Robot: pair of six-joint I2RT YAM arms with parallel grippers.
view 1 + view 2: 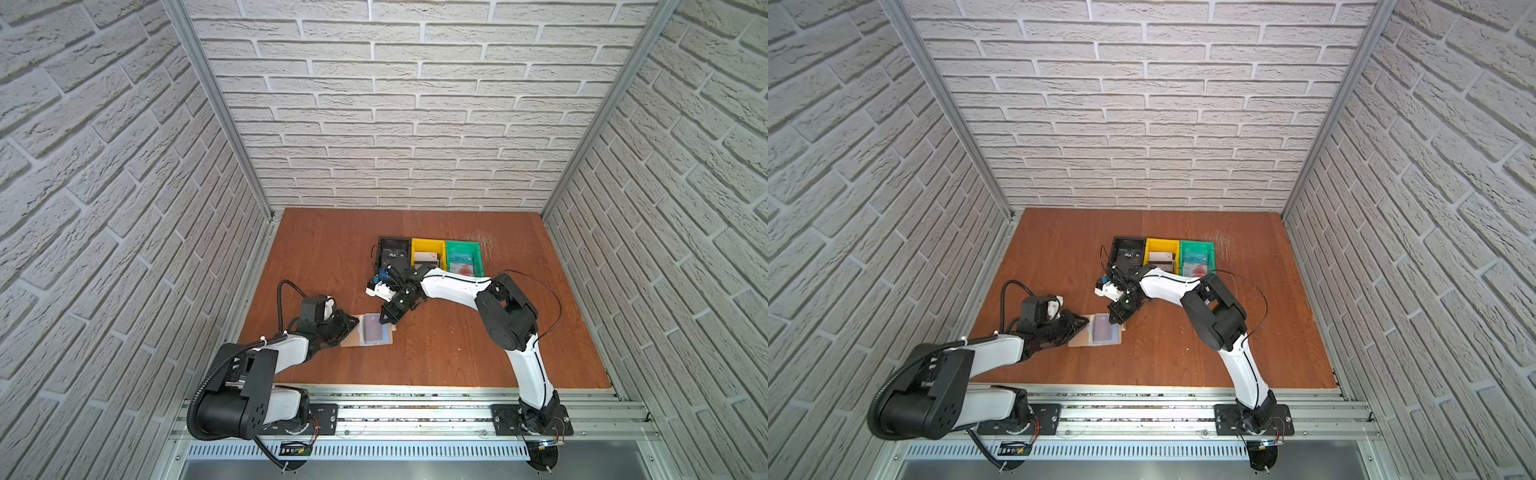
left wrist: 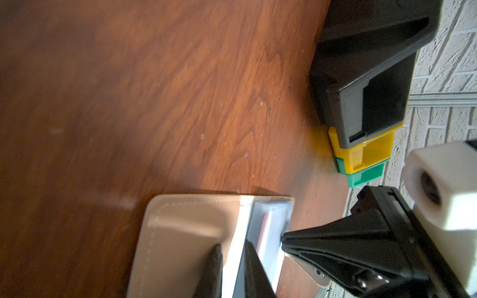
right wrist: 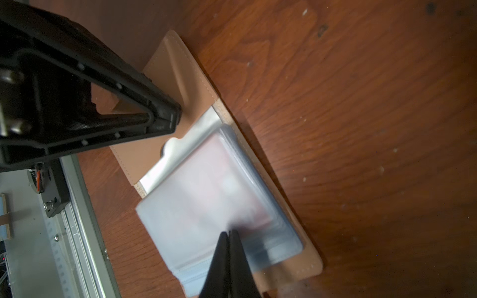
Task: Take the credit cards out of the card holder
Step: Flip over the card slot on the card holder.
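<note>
While the left gripper [image 1: 355, 321] stands with its fingers a little apart at the white strip of the card holder [image 1: 351, 340], most likely so that the open booklet lies flat and cannot slide on the table [image 1: 457, 353], the work itself falls to the other arm. The holder lies near the front left of the table, clear sleeves facing up. A red card [image 1: 374, 328] shows through the top sleeve, so at least one card is not yet out. Just right of it the right gripper [image 1: 381, 321] comes down steeply onto the far edge of the sleeves with its fingers [image 3: 222, 258] pressed together. That pose suits picking at a sleeve mouth or a card's edge. Further right and back, a black bin [image 1: 380, 249], a yellow bin [image 1: 428, 243] and a green bin [image 1: 463, 245] stand touching in a row, and credit cards [image 1: 459, 261] lie inside them, presumably sorted there by colour. Much is uncertain. The right wrist view is blurred at the fingertips, so I cannot tell whether they nip a card, a sleeve or nothing. The number of cards left under the stacked sleeves cannot be counted. The right arm's wrist covers the black bin's front edge in both top views.
</note>
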